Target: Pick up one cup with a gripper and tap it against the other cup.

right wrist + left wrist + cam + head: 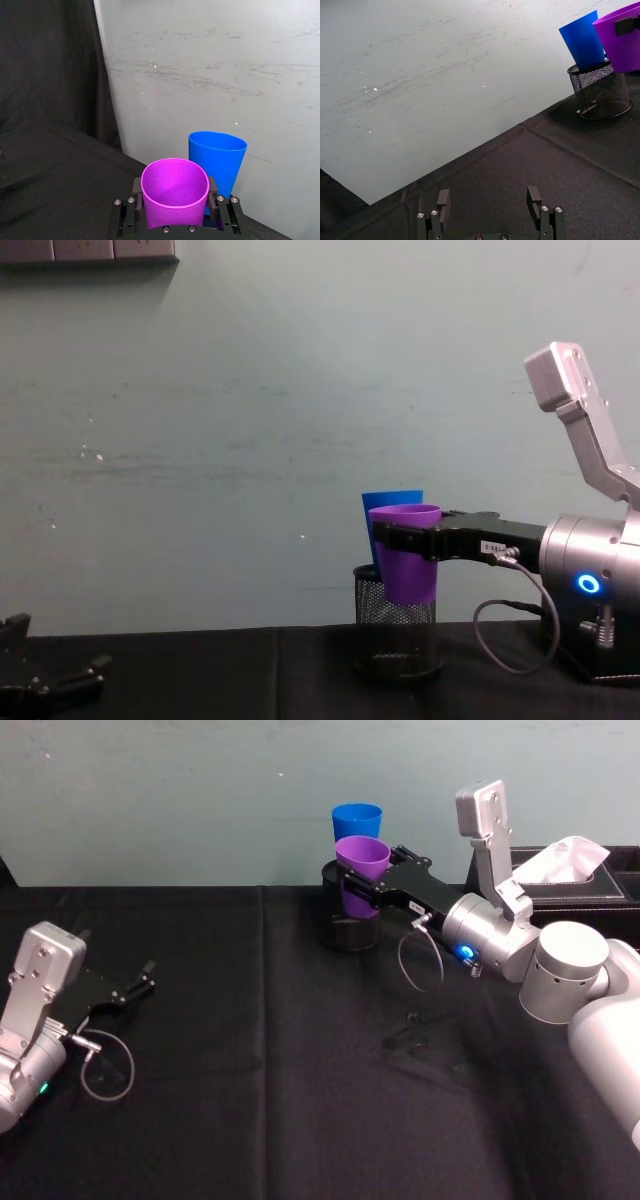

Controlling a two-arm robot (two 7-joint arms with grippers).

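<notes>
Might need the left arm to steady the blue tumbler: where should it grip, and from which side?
Probably its bare upper wall under the rim, from the robot's left: the blue tumbler stands in the mesh pen holder, and the right gripper holds the purple tumbler close in front.

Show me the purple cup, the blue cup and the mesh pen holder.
purple cup (175, 187): right wrist view, inner wall.
blue cup (357, 828): head view, outer wall.
mesh pen holder (600, 92): left wrist view, mesh side.
</notes>
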